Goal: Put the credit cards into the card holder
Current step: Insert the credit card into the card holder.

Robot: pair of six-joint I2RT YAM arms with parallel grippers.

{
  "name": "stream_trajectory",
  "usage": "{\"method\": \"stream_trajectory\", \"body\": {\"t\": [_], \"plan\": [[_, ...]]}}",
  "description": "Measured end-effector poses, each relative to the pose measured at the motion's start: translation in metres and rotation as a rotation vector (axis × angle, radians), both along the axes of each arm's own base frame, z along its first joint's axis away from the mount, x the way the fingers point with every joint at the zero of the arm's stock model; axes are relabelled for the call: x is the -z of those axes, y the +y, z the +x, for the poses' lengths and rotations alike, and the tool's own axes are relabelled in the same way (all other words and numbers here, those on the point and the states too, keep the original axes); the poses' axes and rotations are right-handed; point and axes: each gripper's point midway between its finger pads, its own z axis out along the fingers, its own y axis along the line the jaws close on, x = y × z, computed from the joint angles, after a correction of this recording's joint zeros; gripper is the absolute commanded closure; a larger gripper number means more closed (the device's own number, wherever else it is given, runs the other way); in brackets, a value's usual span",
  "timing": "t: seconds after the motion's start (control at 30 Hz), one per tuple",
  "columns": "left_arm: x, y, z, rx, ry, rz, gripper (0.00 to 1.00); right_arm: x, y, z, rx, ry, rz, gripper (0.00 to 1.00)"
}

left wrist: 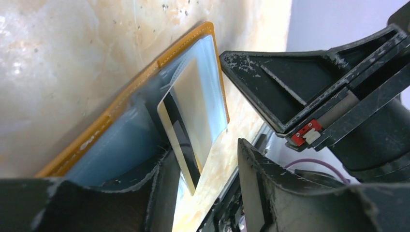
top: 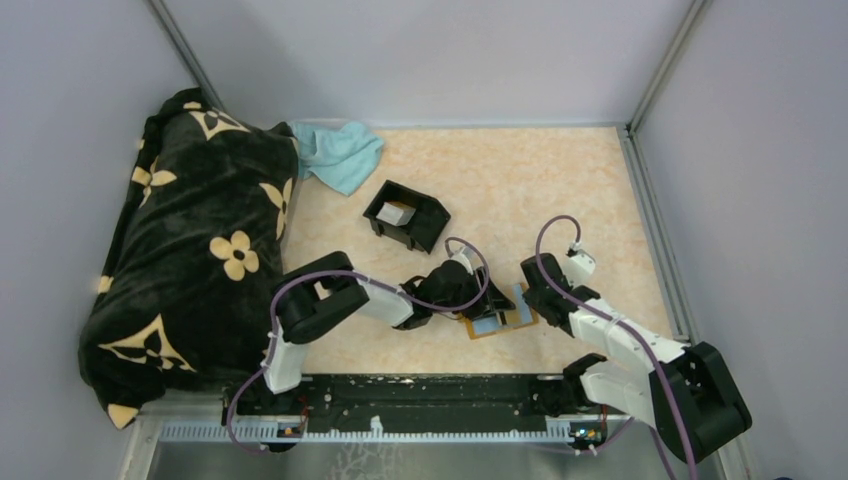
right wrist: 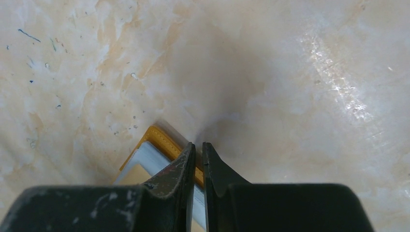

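The left hand [left wrist: 203, 162] stands spread around a credit card [left wrist: 191, 111] partly in a slot of the card holder [left wrist: 121, 104], which lies open by the middle of the desk's [top: 560, 180] near edge. The right hand [right wrist: 198, 150], pressed nearly together, pins one corner of it. The card should be pushed squarely along its slot while that corner is held down.

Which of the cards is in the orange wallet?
The black-striped card, partly tucked into the wallet; the other, pale card lies in the black tray.
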Motion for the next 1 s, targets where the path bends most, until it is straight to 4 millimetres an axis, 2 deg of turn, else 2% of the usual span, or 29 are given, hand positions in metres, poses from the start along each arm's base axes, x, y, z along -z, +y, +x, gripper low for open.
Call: {"method": "stream_trajectory", "body": {"t": [0.53,0.7,0.77,0.8,1.0], "plan": [[-0.003,0.016,-0.001,0.031,-0.022,0.233,0.29,0.000,0.013,0.001,-0.037,0.000,0.058,0.89],[-0.003,0.017,-0.002,0.047,-0.023,0.272,0.28,0.000,0.016,0.001,-0.047,0.002,0.073,0.89],[-0.004,0.018,-0.002,0.046,-0.026,0.278,0.19,0.000,0.017,0.001,-0.050,0.003,0.076,0.89],[-0.005,0.020,-0.002,0.046,-0.033,0.285,0.18,0.000,0.017,0.001,-0.053,0.004,0.075,0.89],[-0.007,0.026,-0.002,0.064,-0.110,0.334,0.16,0.000,0.018,0.001,-0.063,0.004,0.074,0.89]]}}
